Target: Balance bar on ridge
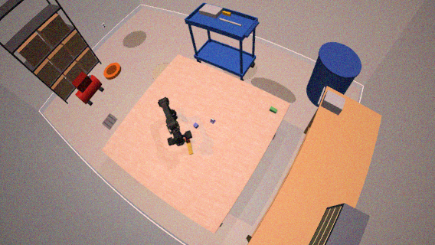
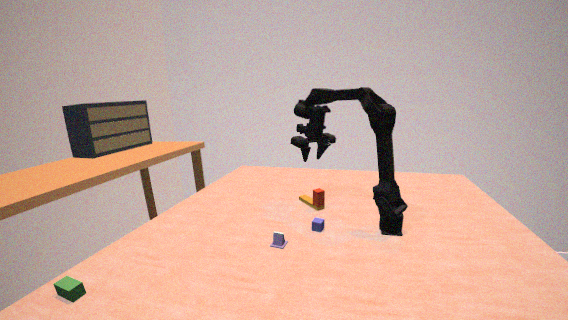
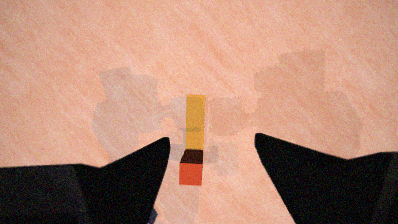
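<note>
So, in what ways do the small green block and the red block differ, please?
The green block lies low and wide, while the red block stands tall and narrow. The green block sits alone near the table's edge; the red block is at one end of the yellow bar. Both have flat faces.

arm (image 1: 170,120) (image 2: 383,140): raised, arched over desk (image 1: 214,184) (image 2: 400,280) | wrist: bent downward | gripper (image 1: 188,138) (image 2: 312,159) (image 3: 211,140): pointing down, above surface, fingers apart, nothing between them
</note>
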Action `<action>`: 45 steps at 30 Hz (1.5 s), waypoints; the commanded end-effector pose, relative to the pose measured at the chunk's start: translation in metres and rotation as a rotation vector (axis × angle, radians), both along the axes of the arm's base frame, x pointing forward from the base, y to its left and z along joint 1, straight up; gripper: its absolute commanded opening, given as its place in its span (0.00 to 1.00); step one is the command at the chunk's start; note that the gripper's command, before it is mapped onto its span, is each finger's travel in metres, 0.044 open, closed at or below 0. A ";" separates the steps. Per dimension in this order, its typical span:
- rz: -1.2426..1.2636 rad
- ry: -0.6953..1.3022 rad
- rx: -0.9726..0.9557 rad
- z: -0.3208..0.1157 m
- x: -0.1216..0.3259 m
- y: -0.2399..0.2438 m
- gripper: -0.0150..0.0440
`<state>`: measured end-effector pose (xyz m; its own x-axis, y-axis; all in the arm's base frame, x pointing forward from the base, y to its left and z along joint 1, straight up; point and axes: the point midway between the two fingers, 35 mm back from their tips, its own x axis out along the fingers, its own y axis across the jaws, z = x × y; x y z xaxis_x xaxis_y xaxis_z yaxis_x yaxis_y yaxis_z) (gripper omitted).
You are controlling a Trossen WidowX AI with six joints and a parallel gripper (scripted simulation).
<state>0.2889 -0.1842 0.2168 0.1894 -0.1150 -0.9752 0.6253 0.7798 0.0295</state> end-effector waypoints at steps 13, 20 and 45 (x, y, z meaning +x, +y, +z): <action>-0.080 0.156 0.109 -0.043 0.007 0.029 0.79; -0.080 0.156 0.109 -0.085 0.012 0.027 0.79; -0.080 0.157 0.110 -0.153 0.010 0.028 0.79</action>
